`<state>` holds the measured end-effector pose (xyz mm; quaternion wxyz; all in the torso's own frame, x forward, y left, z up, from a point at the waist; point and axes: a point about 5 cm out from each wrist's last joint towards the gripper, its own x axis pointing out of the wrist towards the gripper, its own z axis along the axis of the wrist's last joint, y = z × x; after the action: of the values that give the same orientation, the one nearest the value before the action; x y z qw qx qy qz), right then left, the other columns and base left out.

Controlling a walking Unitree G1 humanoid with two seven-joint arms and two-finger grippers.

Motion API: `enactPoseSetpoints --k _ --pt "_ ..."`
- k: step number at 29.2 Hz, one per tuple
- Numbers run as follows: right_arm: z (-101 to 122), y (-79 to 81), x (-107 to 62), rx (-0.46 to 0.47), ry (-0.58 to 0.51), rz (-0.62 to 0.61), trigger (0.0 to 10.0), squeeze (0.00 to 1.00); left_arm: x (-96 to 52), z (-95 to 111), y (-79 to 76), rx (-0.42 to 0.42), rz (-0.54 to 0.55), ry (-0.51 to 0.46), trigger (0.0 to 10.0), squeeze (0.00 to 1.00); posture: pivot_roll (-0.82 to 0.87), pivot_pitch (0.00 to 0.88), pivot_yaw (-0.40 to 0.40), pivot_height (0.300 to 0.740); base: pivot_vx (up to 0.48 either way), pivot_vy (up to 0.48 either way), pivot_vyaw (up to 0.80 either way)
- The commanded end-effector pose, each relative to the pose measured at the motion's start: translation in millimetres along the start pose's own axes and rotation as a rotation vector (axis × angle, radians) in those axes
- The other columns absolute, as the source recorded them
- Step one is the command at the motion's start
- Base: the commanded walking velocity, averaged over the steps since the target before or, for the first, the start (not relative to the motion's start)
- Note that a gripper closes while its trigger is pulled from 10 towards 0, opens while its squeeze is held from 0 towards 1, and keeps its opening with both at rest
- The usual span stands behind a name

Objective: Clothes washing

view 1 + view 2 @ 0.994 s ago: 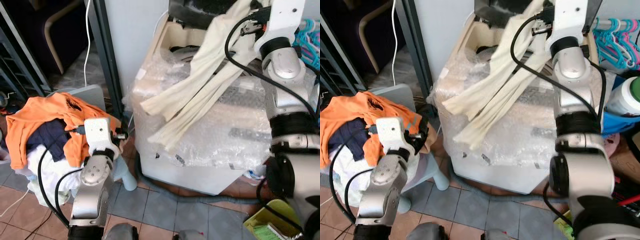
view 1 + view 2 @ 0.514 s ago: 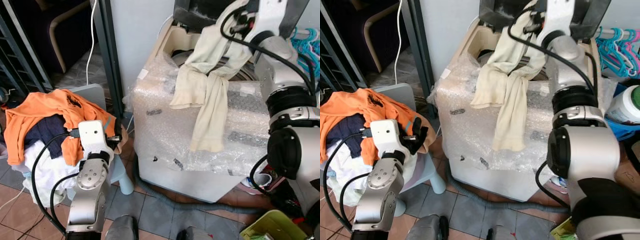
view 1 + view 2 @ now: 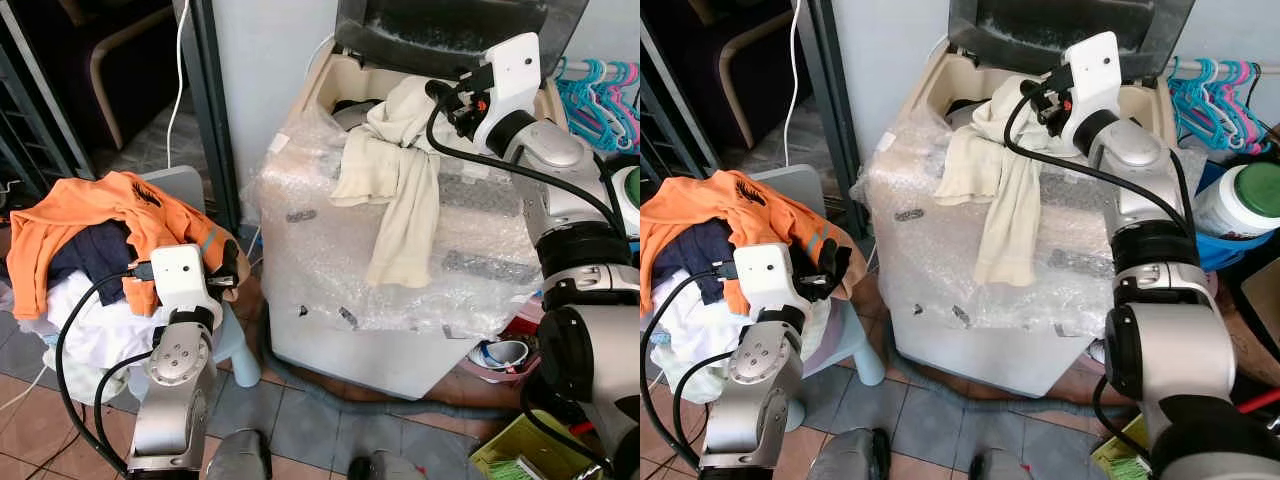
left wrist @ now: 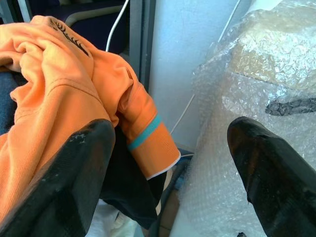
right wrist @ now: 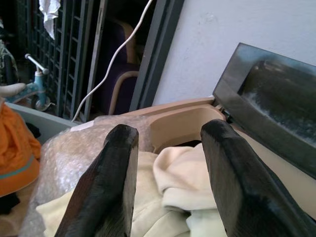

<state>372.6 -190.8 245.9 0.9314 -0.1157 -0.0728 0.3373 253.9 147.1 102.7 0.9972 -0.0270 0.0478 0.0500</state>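
A top-loading washing machine (image 3: 400,290), wrapped in bubble wrap, is seen against a white wall with its dark lid (image 3: 450,35) raised. A cream-coloured garment (image 3: 395,175) is draped across the machine's top: one part is bunched at the rim of the tub opening, and the rest hangs down over the wrapped front face. From these views it cannot be told how much of the garment lies inside the tub.

The right gripper (image 5: 168,163) is held above the bunched part of the garment, just beside the tub opening. Its two black fingers (image 5: 106,182) are spread apart, and nothing is held between them; cream cloth is seen below the gap.

The left gripper (image 4: 170,173) is held low, between the laundry pile and the machine's wrapped side. Its fingers (image 4: 74,177) are also spread apart and hold nothing. One finger is seen just beside an orange shirt (image 3: 100,215) with a teal cuff stripe.

The orange shirt lies on top of a pile on a small pale chair (image 3: 180,185), over a dark blue garment (image 3: 85,260) and white laundry (image 3: 85,330). Teal clothes hangers (image 3: 1215,85) are noted to the machine's right, with a white jar with a green lid (image 3: 1240,200) below them. The floor (image 3: 300,420) is tiled.
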Motion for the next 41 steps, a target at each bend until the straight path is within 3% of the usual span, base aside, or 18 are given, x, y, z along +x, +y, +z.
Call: enactPoseSetpoints --k 1,9,11,12,16,17,18,20,21,22,24,28,30,33,34,35,38,41 --pt "1 8.1 -3.8 0.000 0.012 0.109 10.0 1.00 -1.1 3 -0.5 0.005 0.002 -0.008 10.0 0.00 0.04 0.083 -0.052 0.740 0.000 0.000 0.00" --pt "-39 42.1 -21.0 0.007 0.204 0.321 10.0 1.00 -1.7 3 -2.9 0.009 -0.014 -0.001 10.0 0.00 0.04 0.090 -0.051 0.740 0.000 0.000 0.00" --pt "-45 43.1 -22.7 -0.005 0.240 0.319 10.0 1.00 -1.9 3 -2.8 0.010 -0.013 0.000 10.0 0.00 0.04 0.089 -0.052 0.740 0.000 0.000 0.00" --pt "-57 41.4 -22.7 -0.017 0.297 0.278 10.0 1.00 -2.4 3 -2.5 0.011 -0.011 0.002 10.0 0.00 0.04 0.089 -0.053 0.740 0.000 0.000 0.00" --pt "-70 36.5 -17.9 -0.025 0.358 0.146 10.0 0.97 -2.8 2 -2.0 0.012 -0.008 0.007 10.0 0.00 0.05 0.088 -0.057 0.740 0.000 0.000 0.00" --pt "-74 35.0 -13.7 -0.033 0.367 0.065 10.0 0.89 -2.9 2 -1.8 0.012 -0.006 0.009 10.0 0.00 0.05 0.088 -0.058 0.740 0.000 0.000 0.00" --pt "-75 34.8 -10.9 -0.027 0.364 0.019 10.0 0.87 -2.9 2 -1.7 0.012 -0.006 0.010 10.0 0.00 0.05 0.088 -0.058 0.740 0.000 0.000 0.00" --pt "-76 36.6 -6.6 -0.019 0.349 -0.052 10.0 0.63 -3.0 2 -2.0 0.012 -0.005 0.011 10.0 0.00 0.05 0.085 -0.059 0.740 0.000 0.000 0.00" --pt "-76 39.0 -3.9 -0.020 0.329 -0.086 10.0 0.11 -3.0 2 -2.1 0.012 -0.005 0.011 10.0 0.00 0.05 0.085 -0.059 0.740 0.000 0.000 0.00" --pt "-76 42.4 -1.4 -0.006 0.309 -0.120 10.0 0.02 -3.0 2 -2.2 0.012 -0.006 0.012 10.0 0.00 0.05 0.085 -0.059 0.740 0.000 0.000 0.00" --pt "-83 57.1 2.3 0.020 0.319 -0.119 10.0 0.00 -3.1 2 -2.1 0.013 -0.005 0.014 10.0 0.00 0.05 0.084 -0.057 0.740 0.000 0.000 0.00" --pt "-94 69.2 3.5 0.019 0.362 -0.118 10.0 0.00 -2.4 1 -1.6 0.019 -0.004 0.020 10.0 0.00 0.05 0.085 -0.054 0.740 0.000 0.000 0.00" --pt "-104 63.8 2.5 0.015 0.437 -0.214 10.0 0.00 -1.4 0 -3.0 0.023 -0.014 0.026 10.0 0.00 0.04 0.083 -0.052 0.740 0.000 0.000 0.00" --pt "-107 55.2 2.3 0.002 0.467 -0.296 10.0 0.00 -0.8 0 -4.8 0.024 -0.021 0.030 10.0 0.00 0.04 0.080 -0.054 0.740 0.000 0.000 0.00" --pt "-106 52.4 2.6 -0.018 0.467 -0.317 4.2 0.00 -0.6 -1 -5.0 0.025 -0.021 0.030 10.0 0.00 0.04 0.079 -0.057 0.740 0.000 0.000 0.00" --pt "-104 49.5 2.7 -0.044 0.465 -0.343 0.0 0.00 -0.4 -1 -5.1 0.025 -0.021 0.031 10.0 0.00 0.04 0.079 -0.057 0.740 0.000 0.000 0.00" --pt "-107 48.6 4.0 -0.049 0.475 -0.390 0.0 0.00 -0.2 -1 -5.0 0.023 -0.012 0.035 10.0 0.00 0.05 0.079 -0.063 0.740 0.000 0.000 0.00" --pt "-106 52.1 9.0 0.011 0.452 -0.413 0.0 0.00 -0.3 -1 -4.9 0.022 -0.008 0.035 10.0 0.00 0.05 0.082 -0.066 0.740 0.000 0.000 0.00"
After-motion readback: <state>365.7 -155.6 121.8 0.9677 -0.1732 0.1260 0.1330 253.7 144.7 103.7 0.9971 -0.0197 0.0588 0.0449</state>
